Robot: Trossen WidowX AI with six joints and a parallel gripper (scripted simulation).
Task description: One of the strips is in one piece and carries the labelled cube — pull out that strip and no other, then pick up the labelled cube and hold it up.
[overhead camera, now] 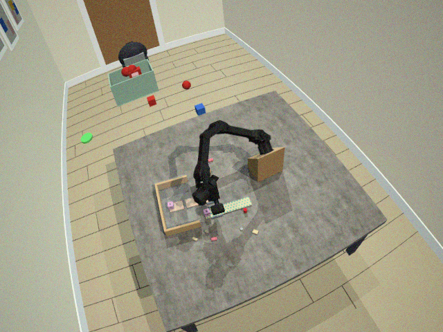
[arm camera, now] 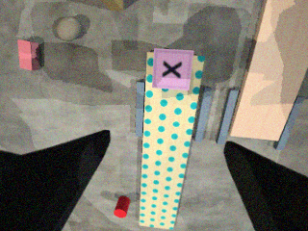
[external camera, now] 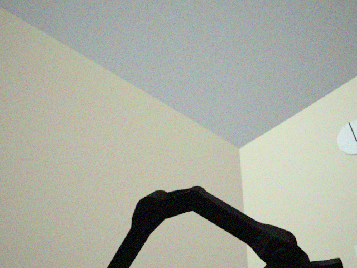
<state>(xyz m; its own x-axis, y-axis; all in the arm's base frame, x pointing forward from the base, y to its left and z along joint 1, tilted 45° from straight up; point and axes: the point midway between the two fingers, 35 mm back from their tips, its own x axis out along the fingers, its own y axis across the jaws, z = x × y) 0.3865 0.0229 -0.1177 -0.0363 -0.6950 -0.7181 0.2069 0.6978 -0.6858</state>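
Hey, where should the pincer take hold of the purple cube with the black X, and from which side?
Grip the purple X-marked cube by two opposite flat side faces, coming straight down from above. It sits squarely on the far end of the dotted cream strip with its sides exposed. The open pincer holds nothing.

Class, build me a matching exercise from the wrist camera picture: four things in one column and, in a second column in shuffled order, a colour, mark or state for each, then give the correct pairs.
Column one:
1. cube on the strip
2. long strip
3. small cylinder beside the strip
4. gripper

Column two:
A. cream with teal dots
B. open, holding nothing
C. red, lying on its side
D. lilac with a black X on top

Right pairs: 1-D, 2-A, 3-C, 4-B
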